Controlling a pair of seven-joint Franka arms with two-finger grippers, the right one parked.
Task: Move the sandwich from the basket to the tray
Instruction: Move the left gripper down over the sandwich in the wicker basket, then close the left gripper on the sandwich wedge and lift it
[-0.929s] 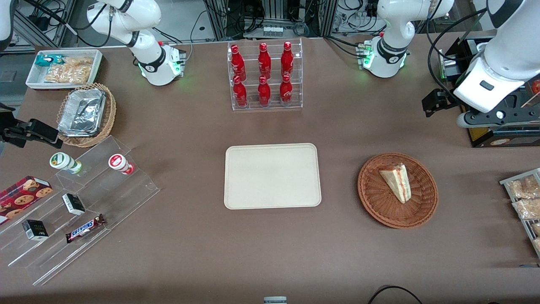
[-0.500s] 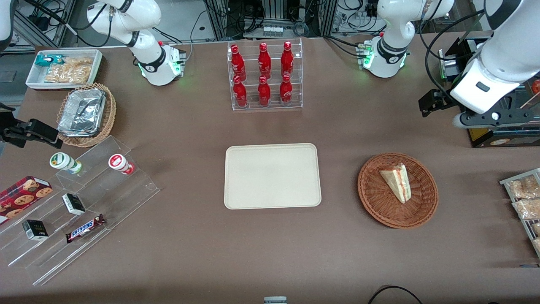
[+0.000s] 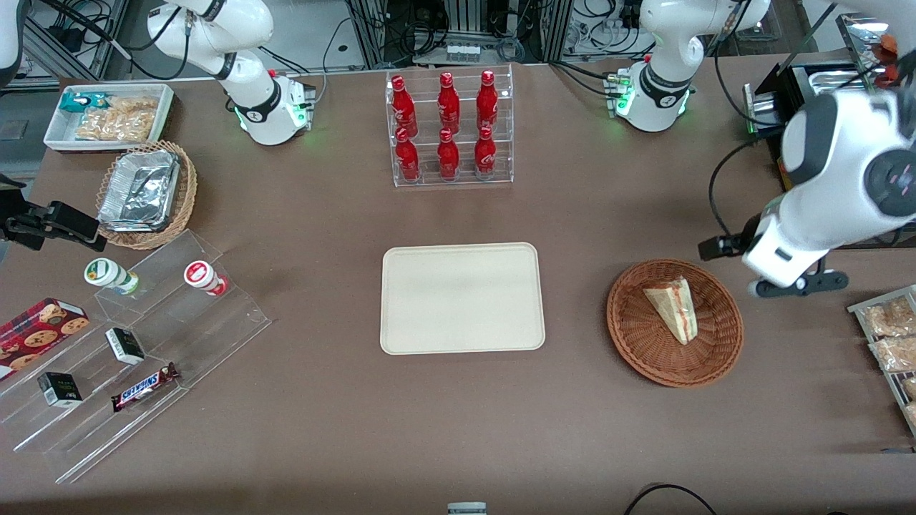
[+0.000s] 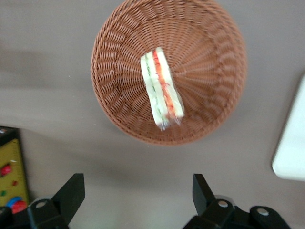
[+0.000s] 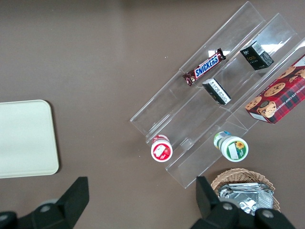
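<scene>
The sandwich (image 3: pixel 673 309), a pale bread wedge with red and green filling in clear film, lies in the round reddish-brown basket (image 3: pixel 637 340). Both show in the left wrist view, the sandwich (image 4: pixel 161 89) in the basket (image 4: pixel 209 57). The cream tray (image 3: pixel 461 297) lies flat and bare beside the basket, toward the parked arm's end; its corner shows in the left wrist view (image 4: pixel 291 148). My left gripper (image 3: pixel 776 286) hangs above the table just off the basket's rim, toward the working arm's end. Its fingers (image 4: pixel 71 191) are wide apart and hold nothing.
A clear rack of red bottles (image 3: pixel 449 129) stands farther from the camera than the tray. A rack of bagged snacks (image 3: pixel 891 343) sits at the working arm's table edge, a black box (image 3: pixel 801 93) farther back. Clear display steps with snacks (image 3: pixel 136 343) lie toward the parked arm's end.
My left arm has swung down and nearer the camera, from over the black box to just beside the basket's rim. The sandwich, basket and tray have not moved.
</scene>
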